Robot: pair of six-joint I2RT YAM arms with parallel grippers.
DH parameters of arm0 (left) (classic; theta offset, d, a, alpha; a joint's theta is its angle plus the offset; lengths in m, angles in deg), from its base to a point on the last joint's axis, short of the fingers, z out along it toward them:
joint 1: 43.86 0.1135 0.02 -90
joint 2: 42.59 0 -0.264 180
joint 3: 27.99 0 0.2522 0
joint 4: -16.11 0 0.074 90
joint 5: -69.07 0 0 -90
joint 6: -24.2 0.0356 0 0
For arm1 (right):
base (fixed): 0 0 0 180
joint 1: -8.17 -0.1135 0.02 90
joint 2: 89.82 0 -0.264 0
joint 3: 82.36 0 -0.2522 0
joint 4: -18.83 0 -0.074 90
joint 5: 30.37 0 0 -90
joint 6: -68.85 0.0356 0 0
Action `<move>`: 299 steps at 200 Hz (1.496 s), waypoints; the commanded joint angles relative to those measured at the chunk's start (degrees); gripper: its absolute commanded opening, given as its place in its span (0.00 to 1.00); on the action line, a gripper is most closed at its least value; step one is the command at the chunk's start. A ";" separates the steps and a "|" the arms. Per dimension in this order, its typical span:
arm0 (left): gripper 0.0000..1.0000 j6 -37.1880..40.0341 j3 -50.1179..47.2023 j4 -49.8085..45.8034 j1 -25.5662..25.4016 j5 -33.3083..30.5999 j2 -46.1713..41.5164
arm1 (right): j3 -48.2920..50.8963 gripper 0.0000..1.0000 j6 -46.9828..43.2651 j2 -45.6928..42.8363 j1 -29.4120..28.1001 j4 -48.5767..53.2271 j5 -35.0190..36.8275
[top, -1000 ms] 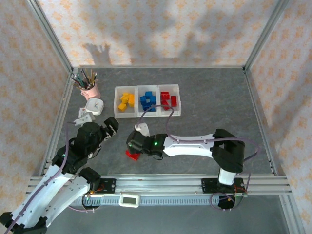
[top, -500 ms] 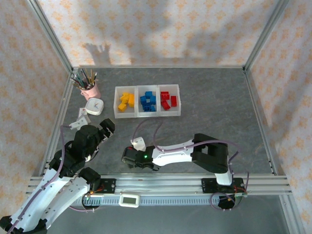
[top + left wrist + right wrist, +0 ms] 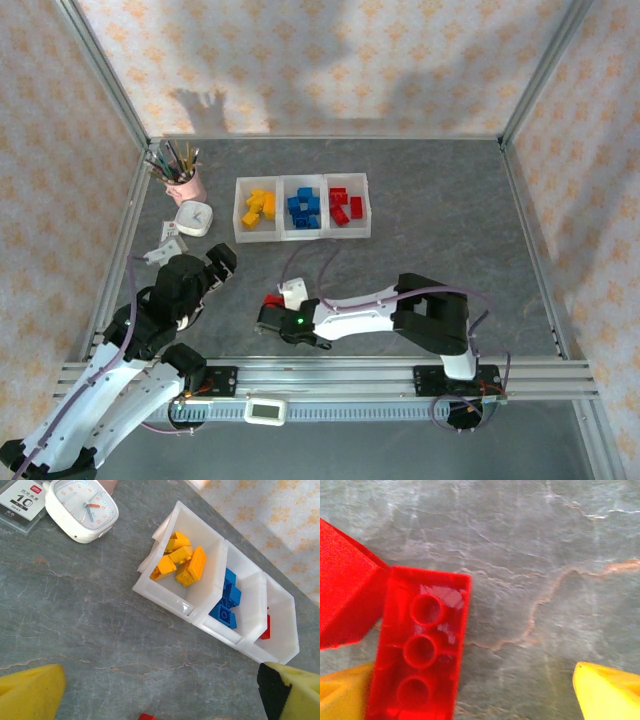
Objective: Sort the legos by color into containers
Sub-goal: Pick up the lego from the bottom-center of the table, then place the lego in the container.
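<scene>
The containers [image 3: 300, 236] stand as one white row at the back, with yellow legos [image 3: 258, 207] in the left bin, blue legos [image 3: 303, 208] in the middle and red legos [image 3: 346, 205] in the right. The left wrist view shows the same bins [image 3: 200, 618] with yellow [image 3: 182, 562] and blue [image 3: 227, 605] bricks. A red brick [image 3: 417, 655] lies upside down on the table, touching another red piece [image 3: 345, 595]. My right gripper [image 3: 475, 700] is open over it, the brick beside its left finger. These red pieces [image 3: 272, 299] sit by the right gripper [image 3: 265, 322]. My left gripper [image 3: 160, 700] is open and empty.
A pink cup of pens [image 3: 182, 178], a white clock [image 3: 194, 217] and a small card [image 3: 165, 247] stand at the back left. Metal frame rails bound the grey table [image 3: 430, 250]. A red brick corner [image 3: 147, 716] shows at the left wrist view's bottom edge.
My right arm has folded back toward the near edge, its gripper shifting slightly nearer. The red pieces now show just beyond it. The left arm has barely moved.
</scene>
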 commanded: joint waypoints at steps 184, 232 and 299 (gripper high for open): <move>0.99 3.30 0.22 12.11 -0.32 5.94 8.49 | 6.65 0.24 -15.50 -17.51 15.67 -5.56 0.20; 0.99 5.24 1.80 18.37 -0.25 7.12 15.03 | 0.53 0.26 -23.69 -15.04 30.66 -10.48 -1.09; 0.99 6.72 3.62 19.52 -0.26 5.23 18.52 | -16.54 0.54 -28.96 -0.26 39.28 -9.03 -1.26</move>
